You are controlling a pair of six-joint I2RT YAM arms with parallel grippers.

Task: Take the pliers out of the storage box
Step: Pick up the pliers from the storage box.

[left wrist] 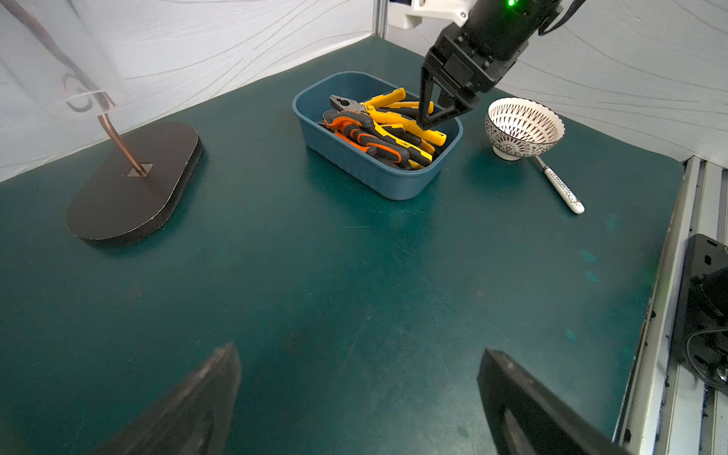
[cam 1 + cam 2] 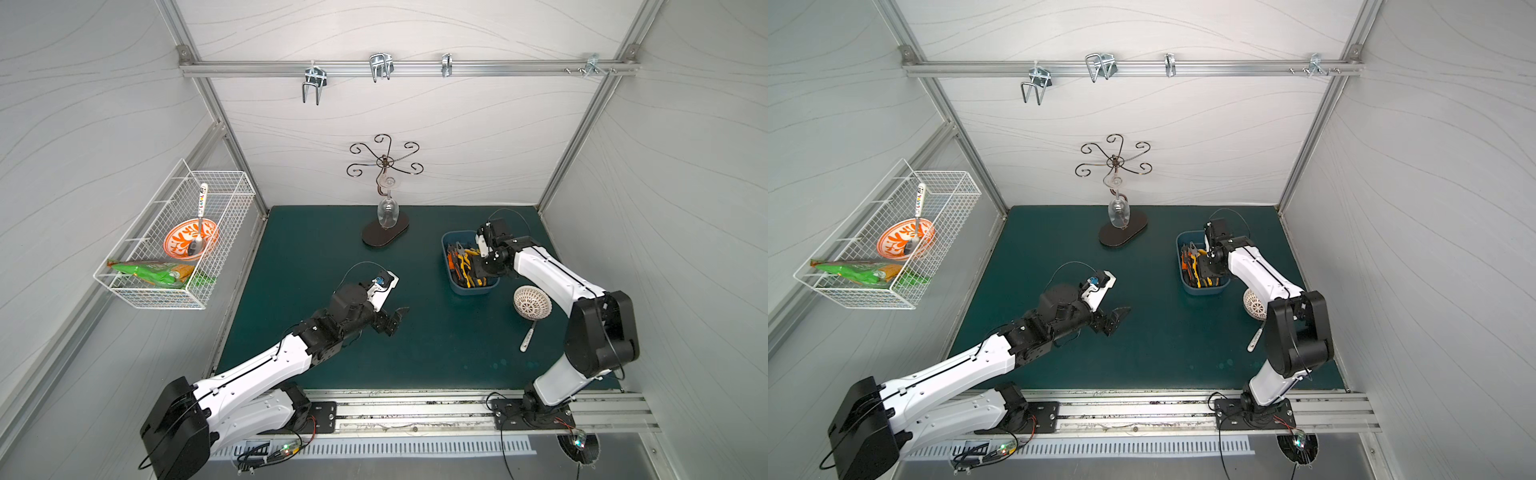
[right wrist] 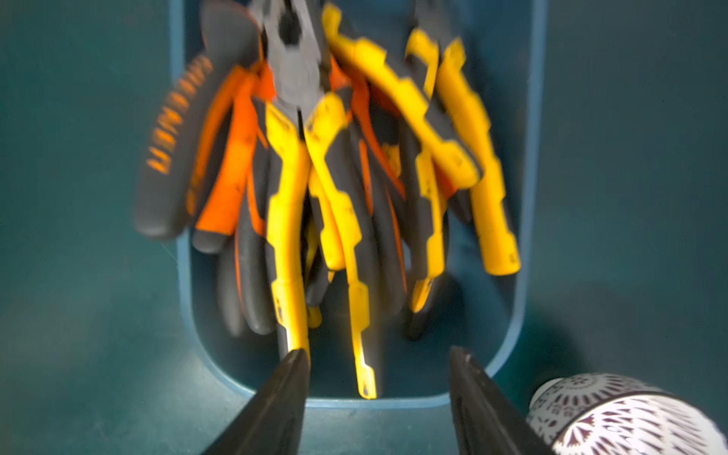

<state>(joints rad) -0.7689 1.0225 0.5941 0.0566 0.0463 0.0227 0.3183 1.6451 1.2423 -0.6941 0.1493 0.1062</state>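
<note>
Several pliers (image 3: 291, 189) heaped inside storage box (image 2: 473, 289) at two o'clock on green mat (image 2: 332, 257), right gripper (image 3: 376, 352) down in box, jaws partly apart above yellow handles, gripping nothing, left gripper (image 1: 358, 350) spread wide near mat centre, holding nothing.

The blue plastic box (image 1: 354, 169), a rectangular tub with rounded corners, stands upright on the green mat (image 1: 315, 295). The pliers (image 1: 384, 122) lie heaped inside it, mostly lengthwise and overlapping. Their handles are yellow-and-black or orange-and-black, and one pair's grey metal nose lies on top.
</note>
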